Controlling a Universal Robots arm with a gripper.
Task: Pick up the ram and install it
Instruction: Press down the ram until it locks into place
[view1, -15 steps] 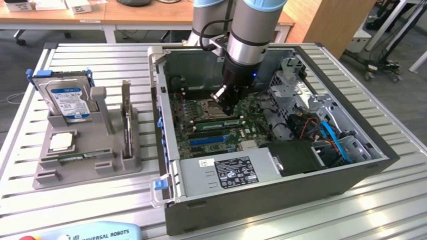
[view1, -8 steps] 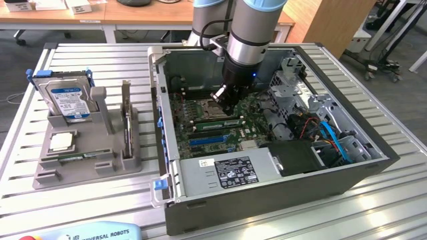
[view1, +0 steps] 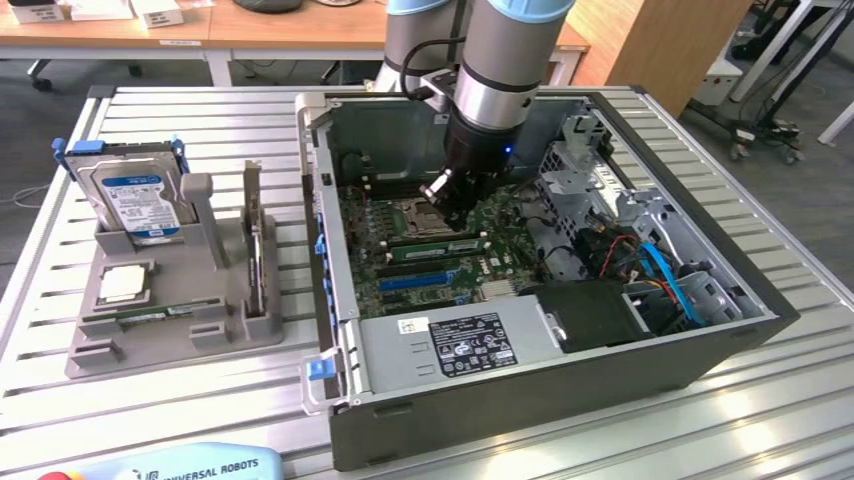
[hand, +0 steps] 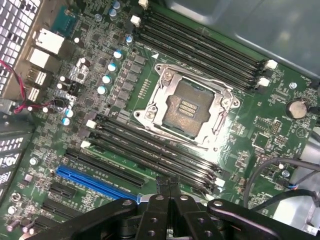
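My gripper (view1: 449, 212) hangs inside the open computer case (view1: 534, 400), low over the motherboard (view1: 400, 235), beside the processor socket (hand: 187, 107). Its fingers are shut together, and nothing shows between them. In the exterior view a long green stick, the ram (view1: 438, 243), runs along the memory slots directly under the fingertips; whether they touch it I cannot tell. In the wrist view the shut gripper (hand: 169, 184) points at the row of dark memory slots (hand: 150, 150) below the socket, and the black fingers cover the slot nearest them.
On the exterior view's left, a grey parts holder (view1: 174, 340) carries a blue-labelled hard drive (view1: 131, 200), a square silver chip (view1: 123, 284) and a thin green board (view1: 144, 315) lying in a groove. The case walls, the drive cage (view1: 587, 175) and cables (view1: 654, 265) crowd the gripper.
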